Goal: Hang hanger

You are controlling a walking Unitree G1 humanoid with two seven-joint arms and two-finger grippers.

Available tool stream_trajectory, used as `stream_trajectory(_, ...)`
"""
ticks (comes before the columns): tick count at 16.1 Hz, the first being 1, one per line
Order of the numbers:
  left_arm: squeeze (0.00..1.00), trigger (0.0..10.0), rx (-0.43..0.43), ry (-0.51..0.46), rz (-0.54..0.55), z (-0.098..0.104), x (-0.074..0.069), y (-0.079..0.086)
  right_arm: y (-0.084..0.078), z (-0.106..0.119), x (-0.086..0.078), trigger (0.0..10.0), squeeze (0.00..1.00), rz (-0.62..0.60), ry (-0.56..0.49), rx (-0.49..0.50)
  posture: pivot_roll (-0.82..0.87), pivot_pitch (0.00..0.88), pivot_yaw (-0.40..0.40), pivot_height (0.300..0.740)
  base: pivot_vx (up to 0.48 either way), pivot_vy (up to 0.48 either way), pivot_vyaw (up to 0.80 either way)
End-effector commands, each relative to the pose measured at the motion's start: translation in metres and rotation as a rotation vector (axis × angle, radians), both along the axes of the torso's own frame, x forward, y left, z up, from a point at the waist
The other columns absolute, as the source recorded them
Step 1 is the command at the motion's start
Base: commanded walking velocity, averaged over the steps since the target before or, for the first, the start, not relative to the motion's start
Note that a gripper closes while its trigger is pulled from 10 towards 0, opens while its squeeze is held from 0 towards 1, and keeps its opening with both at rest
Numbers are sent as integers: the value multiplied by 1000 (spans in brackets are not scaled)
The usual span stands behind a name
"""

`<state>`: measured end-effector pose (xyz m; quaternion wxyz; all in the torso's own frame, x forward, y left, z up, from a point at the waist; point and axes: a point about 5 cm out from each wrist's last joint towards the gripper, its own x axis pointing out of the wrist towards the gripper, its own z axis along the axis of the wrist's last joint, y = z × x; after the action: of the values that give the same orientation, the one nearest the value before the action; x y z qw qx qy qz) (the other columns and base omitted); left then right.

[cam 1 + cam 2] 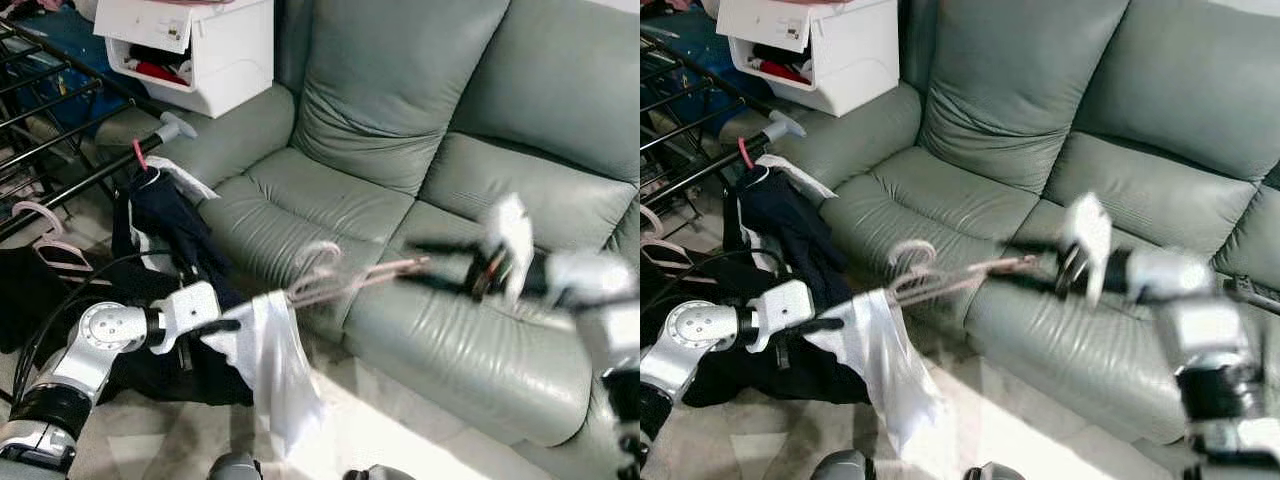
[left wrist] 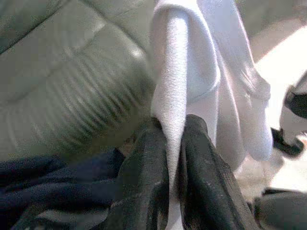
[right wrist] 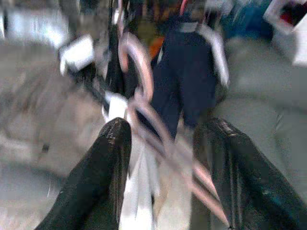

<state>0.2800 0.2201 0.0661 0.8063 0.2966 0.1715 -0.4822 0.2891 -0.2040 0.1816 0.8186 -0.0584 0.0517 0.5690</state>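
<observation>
A green sofa, a drying rack and a white cabinet before us.

We see the grey-green leather sofa (image 1: 420, 200) across most of the scene, with a white cabinet (image 1: 200, 50) standing on its left arm and red things inside its open shelf. At far left we see a black drying rack (image 1: 50, 120) with dark navy clothes (image 1: 165, 225) hanging off its end rail.

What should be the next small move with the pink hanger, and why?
Probably carry the pink hanger toward the black rack on the robot's left. The left gripper is pinching the white garment draped on it; the right gripper is at its other end, above the sofa, hook unhung.
</observation>
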Motion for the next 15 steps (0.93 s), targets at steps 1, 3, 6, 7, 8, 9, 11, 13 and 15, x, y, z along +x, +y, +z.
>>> stream_trajectory(1,0,0,-60,-65,76,11,9,2,1,8,2,10000,1000,-21,-6,50,-41,0,-34,740,0,0,0)
stream_trajectory(3,0,0,-207,-132,273,19,23,4,9,9,5,10000,1000,-118,-8,174,-38,0,-34,740,0,0,0)
stream_trajectory(6,0,0,-372,-186,336,38,32,-6,19,-9,-9,10000,1000,-117,71,222,-36,0,-32,740,0,0,0)
stream_trajectory(7,0,0,-444,-255,292,61,36,-17,27,-14,-16,10000,1000,-100,116,265,-36,0,-32,740,0,0,0)
stream_trajectory(8,0,0,-457,-276,278,68,37,-20,29,-15,-17,10000,1000,-96,128,276,-36,0,-32,740,0,0,0)
stream_trajectory(9,0,0,-475,-309,260,80,39,-22,32,-18,-21,10000,1000,-88,151,285,-24,0,-19,740,0,0,0)
stream_trajectory(11,0,0,-562,-366,188,114,42,-27,36,-33,-18,10000,1000,-163,134,236,-19,0,-20,740,0,0,0)
stream_trajectory(13,0,0,-556,-356,61,133,38,-35,36,-37,-12,10000,1000,-231,113,220,-16,0,-21,740,0,0,0)
stream_trajectory(15,0,0,-517,-357,-12,143,35,-38,32,-37,-1,10000,827,-327,62,223,-10,0,-23,740,0,0,0)
